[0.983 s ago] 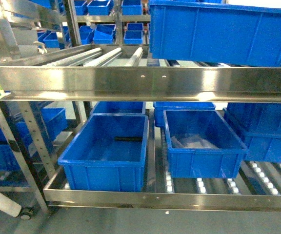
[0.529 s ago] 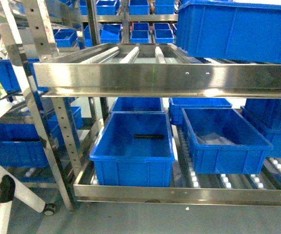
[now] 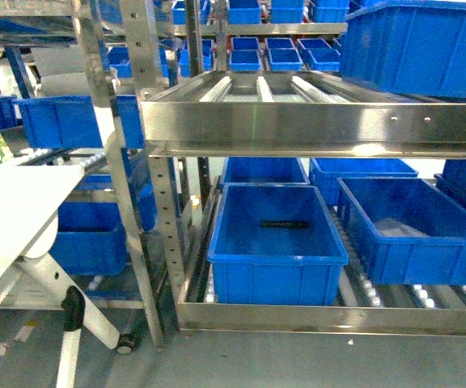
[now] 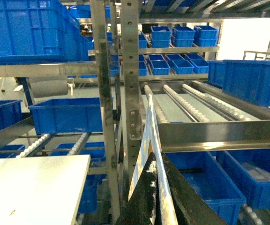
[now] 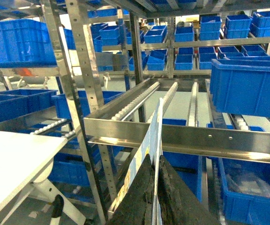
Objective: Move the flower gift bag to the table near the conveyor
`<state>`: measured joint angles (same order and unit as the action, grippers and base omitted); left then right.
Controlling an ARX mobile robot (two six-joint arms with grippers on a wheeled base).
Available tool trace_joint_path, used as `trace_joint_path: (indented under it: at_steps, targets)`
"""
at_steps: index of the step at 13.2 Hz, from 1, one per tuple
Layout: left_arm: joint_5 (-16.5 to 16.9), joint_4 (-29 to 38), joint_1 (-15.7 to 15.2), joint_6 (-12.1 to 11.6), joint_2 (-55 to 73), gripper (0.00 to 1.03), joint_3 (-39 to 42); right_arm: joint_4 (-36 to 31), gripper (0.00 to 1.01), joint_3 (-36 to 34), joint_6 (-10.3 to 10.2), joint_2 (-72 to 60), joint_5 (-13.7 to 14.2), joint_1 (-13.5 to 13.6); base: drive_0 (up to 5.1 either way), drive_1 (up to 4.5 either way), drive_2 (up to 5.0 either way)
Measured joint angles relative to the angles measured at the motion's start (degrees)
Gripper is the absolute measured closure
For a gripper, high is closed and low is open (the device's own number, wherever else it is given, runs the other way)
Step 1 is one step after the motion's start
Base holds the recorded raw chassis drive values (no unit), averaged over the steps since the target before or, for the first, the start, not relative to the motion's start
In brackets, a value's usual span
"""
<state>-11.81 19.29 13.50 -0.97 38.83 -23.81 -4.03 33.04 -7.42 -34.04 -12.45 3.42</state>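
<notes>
Matte white table — brushed glossy steel conveyor, smooth blue plastic bins.

My left gripper has its dark fingers pressed together on a thin upright sheet edge rising just above its tips. My right gripper is clamped the same way, sheet edge standing between its fingers.

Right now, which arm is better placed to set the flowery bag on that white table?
Probably the left. The table lies on the left of the head view, nearer the left gripper; both it and the right gripper pinch the bag.
</notes>
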Motion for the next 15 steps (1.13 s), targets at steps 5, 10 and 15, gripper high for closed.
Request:
trace_joint_path:
  at_steps: [5, 10, 15]
  targets:
    - [0.02, -0.02, 0.0, 0.0, 0.07, 1.01, 0.0, -0.07, 0.98, -0.02, 0.0, -0.02, 0.0, 0.0, -5.1, 2.39, 2.4]
    - [0.0, -0.04, 0.0, 0.0, 0.11, 1.01, 0.0, -0.09, 0.98, 0.0, 0.0, 0.0, 0.0, 0.0, -5.1, 2.36, 2.4]
    - [-0.02, -0.02, 0.0, 0.0, 0.04, 1.01, 0.0, -0.11, 0.98, 0.0, 0.0, 0.02, 0.0, 0.02, -5.1, 2.36, 2.4]
